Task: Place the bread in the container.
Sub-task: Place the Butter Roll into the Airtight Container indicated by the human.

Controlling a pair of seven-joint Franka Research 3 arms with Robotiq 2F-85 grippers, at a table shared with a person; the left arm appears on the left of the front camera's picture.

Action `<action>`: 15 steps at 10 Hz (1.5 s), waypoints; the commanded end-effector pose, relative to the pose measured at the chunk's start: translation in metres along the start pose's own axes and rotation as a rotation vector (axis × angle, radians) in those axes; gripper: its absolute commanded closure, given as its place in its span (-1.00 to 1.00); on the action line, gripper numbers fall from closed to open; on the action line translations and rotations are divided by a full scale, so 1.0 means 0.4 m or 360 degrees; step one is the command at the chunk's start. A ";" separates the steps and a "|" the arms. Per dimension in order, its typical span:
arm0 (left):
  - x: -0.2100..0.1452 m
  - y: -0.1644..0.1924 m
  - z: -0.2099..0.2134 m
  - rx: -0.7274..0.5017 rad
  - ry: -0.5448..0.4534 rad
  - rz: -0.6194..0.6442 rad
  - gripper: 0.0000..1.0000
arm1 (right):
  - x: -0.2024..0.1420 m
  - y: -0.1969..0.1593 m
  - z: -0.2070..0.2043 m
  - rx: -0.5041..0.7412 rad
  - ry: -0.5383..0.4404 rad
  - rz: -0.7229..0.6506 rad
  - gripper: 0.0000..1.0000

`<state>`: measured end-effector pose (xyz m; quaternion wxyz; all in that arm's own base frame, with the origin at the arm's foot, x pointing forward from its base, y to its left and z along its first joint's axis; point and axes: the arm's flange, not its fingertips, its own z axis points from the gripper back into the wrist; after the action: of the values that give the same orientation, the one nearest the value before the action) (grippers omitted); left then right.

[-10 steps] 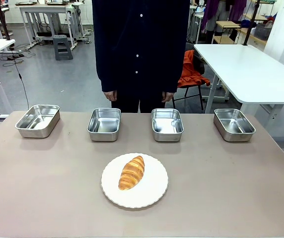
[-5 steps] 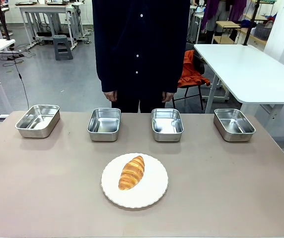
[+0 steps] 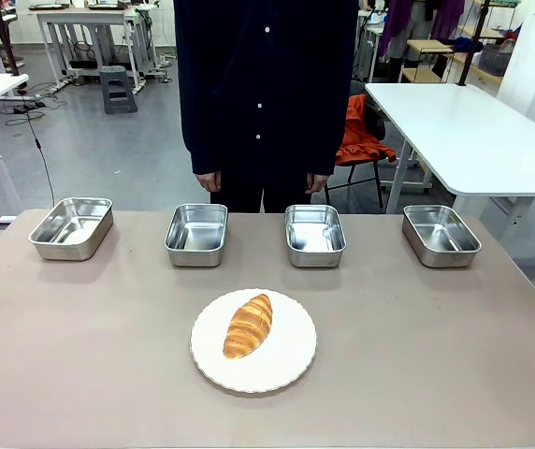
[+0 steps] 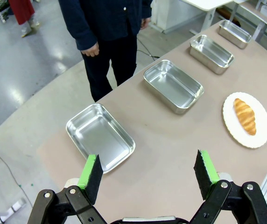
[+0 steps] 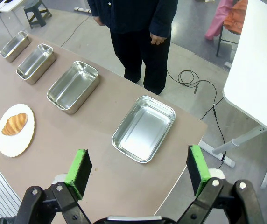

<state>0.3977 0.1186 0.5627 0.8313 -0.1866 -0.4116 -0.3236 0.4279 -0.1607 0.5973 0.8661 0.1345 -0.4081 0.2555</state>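
Centre of the taupe surface [image 3: 455,355]: golden-brown, ridged, croissant-like bread [image 3: 248,325], lying slantwise on a round white plate [image 3: 288,361] with a scalloped rim. Sits well apart from the four shiny stainless-steel rectangular containers [image 3: 62,248] [image 3: 195,254] [image 3: 315,256] [image 3: 441,254], lined up in a row along the far edge, all empty. Behind the middle two: a person in a dark buttoned top [image 3: 263,94], hands down at the sides. From the left wrist: black, green-padded left end effector [image 4: 147,156], spread wide and gripping nothing, hovering above the surface near the end container. From the right wrist: right end effector [image 5: 138,151], likewise wide open and empty, above the opposite end of the row
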 end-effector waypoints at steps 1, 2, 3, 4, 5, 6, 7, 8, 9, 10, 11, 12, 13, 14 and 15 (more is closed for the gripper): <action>0.000 -0.002 0.002 0.0003 -0.0005 -0.0004 -1.00 | -0.002 0.000 -0.002 0.0021 -0.0027 -0.0002 -1.00; 0.000 -0.002 0.002 0.0003 -0.0005 -0.0004 -1.00 | -0.002 0.000 -0.002 0.0021 -0.0027 -0.0002 -1.00; 0.000 -0.002 0.002 0.0003 -0.0005 -0.0004 -1.00 | -0.002 0.000 -0.002 0.0021 -0.0027 -0.0002 -1.00; 0.000 -0.002 0.002 0.0003 -0.0005 -0.0004 -1.00 | -0.002 0.000 -0.002 0.0021 -0.0027 -0.0002 -1.00; 0.000 -0.002 0.002 0.0003 -0.0005 -0.0004 -1.00 | -0.002 0.000 -0.002 0.0021 -0.0027 -0.0002 -1.00; 0.000 -0.002 0.002 0.0003 -0.0005 -0.0004 -1.00 | -0.002 0.000 -0.002 0.0021 -0.0027 -0.0002 -1.00; 0.000 -0.002 0.002 0.0003 -0.0005 -0.0004 -1.00 | -0.002 0.000 -0.002 0.0021 -0.0027 -0.0002 -1.00; 0.000 -0.002 0.002 0.0003 -0.0005 -0.0004 -1.00 | -0.002 0.000 -0.002 0.0021 -0.0027 -0.0002 -1.00; 0.000 -0.002 0.002 0.0003 -0.0005 -0.0004 -1.00 | -0.002 0.000 -0.002 0.0021 -0.0027 -0.0002 -1.00; 0.000 -0.002 0.002 0.0003 -0.0005 -0.0004 -1.00 | -0.002 0.000 -0.002 0.0021 -0.0027 -0.0002 -1.00; 0.000 -0.002 0.002 0.0003 -0.0005 -0.0004 -1.00 | -0.002 0.000 -0.002 0.0021 -0.0027 -0.0002 -1.00; 0.000 -0.002 0.002 0.0003 -0.0005 -0.0004 -1.00 | -0.002 0.000 -0.002 0.0021 -0.0027 -0.0002 -1.00; 0.000 -0.002 0.002 0.0003 -0.0005 -0.0004 -1.00 | -0.002 0.000 -0.002 0.0021 -0.0027 -0.0002 -1.00; 0.000 -0.002 0.002 0.0003 -0.0005 -0.0004 -1.00 | -0.002 0.000 -0.002 0.0021 -0.0027 -0.0002 -1.00; 0.000 -0.002 0.002 0.0003 -0.0005 -0.0004 -1.00 | -0.002 0.000 -0.002 0.0021 -0.0027 -0.0002 -1.00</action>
<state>0.3977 0.1186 0.5627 0.8313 -0.1866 -0.4116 -0.3236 0.4279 -0.1607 0.5973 0.8661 0.1345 -0.4081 0.2555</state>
